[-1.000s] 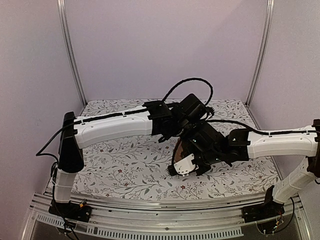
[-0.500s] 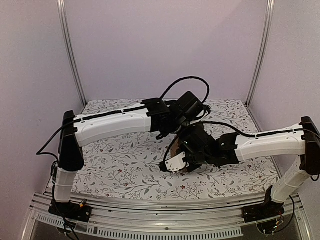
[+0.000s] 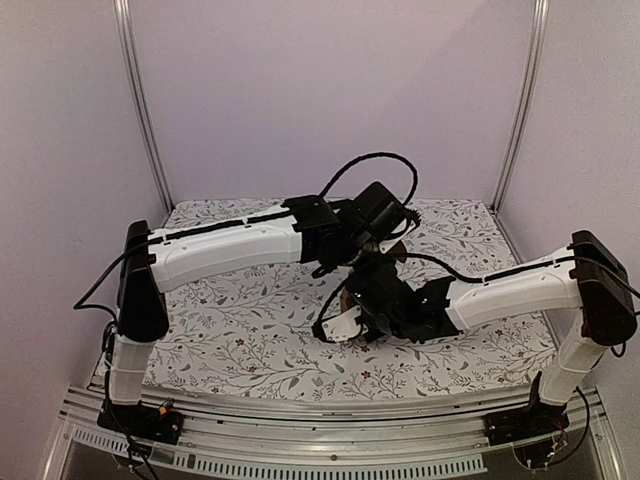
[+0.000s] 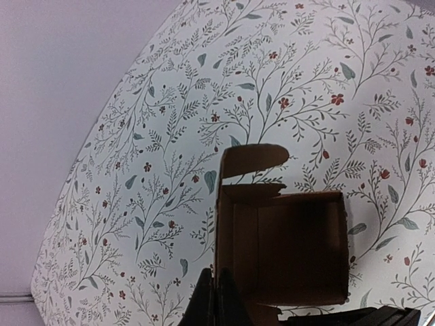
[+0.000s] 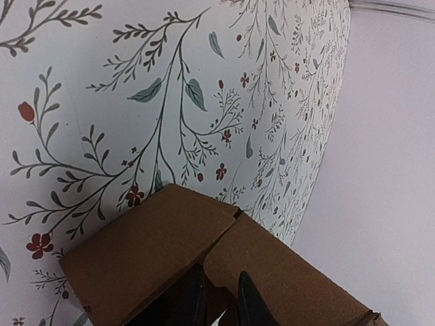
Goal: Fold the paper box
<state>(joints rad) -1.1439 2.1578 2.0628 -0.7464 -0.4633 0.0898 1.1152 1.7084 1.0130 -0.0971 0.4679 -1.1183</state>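
The paper box (image 4: 285,251) is held up above the middle of the desk (image 4: 204,102), partly folded: 4 walls look raised around an open hollow, while 1 rounded flap (image 4: 253,159) sticks out unfolded, so closing the top seems left to do. The left fingers (image 4: 204,305) are closed, pinching 1 wall at its edge. The right fingers (image 5: 192,299) stand slightly apart against the outside, straddling a seam between 2 panels; I cannot tell whether they grip.
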